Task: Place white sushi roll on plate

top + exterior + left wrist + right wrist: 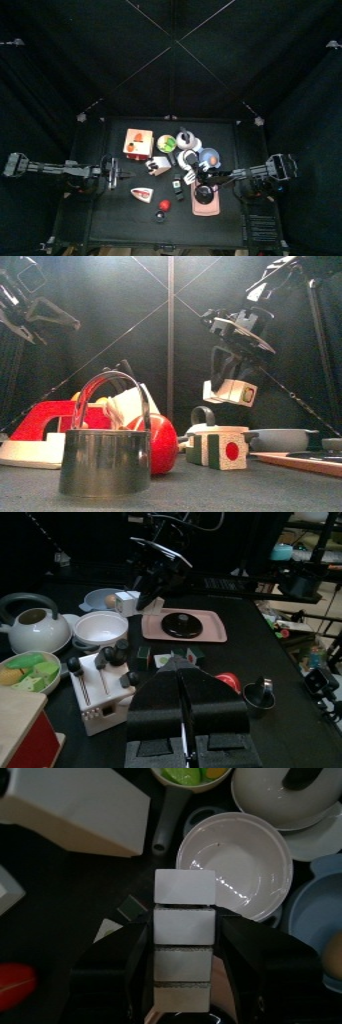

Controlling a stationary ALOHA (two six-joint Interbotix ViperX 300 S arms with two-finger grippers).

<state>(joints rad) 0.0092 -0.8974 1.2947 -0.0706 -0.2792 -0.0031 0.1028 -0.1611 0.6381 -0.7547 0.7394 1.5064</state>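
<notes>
My right gripper (183,958) pinches the white sushi roll (183,933) by its long sides, jaws spread to its width, lifted over the white bowl (234,863). Carry step in hand. Pink plate (185,625) lies toward six o'clock in the top view; next comes lowering onto it. Left gripper (182,702) idles, pressed together.

1. A brushed metal cup (104,461) with a wire handle stands dull and streaked beside a glossy red apple (162,443).
2. The white bowl (235,863) and white teapot (35,630) look like glazed ceramic, smooth and shiny.
3. The pale pink plate (185,625) has a smooth, matt, plastic-like finish.
4. The white sushi roll (182,940) shows as smooth matt white blocks.
5. The table (287,717) is matt black, and the black curtains (80,50) look like dull cloth.
</notes>
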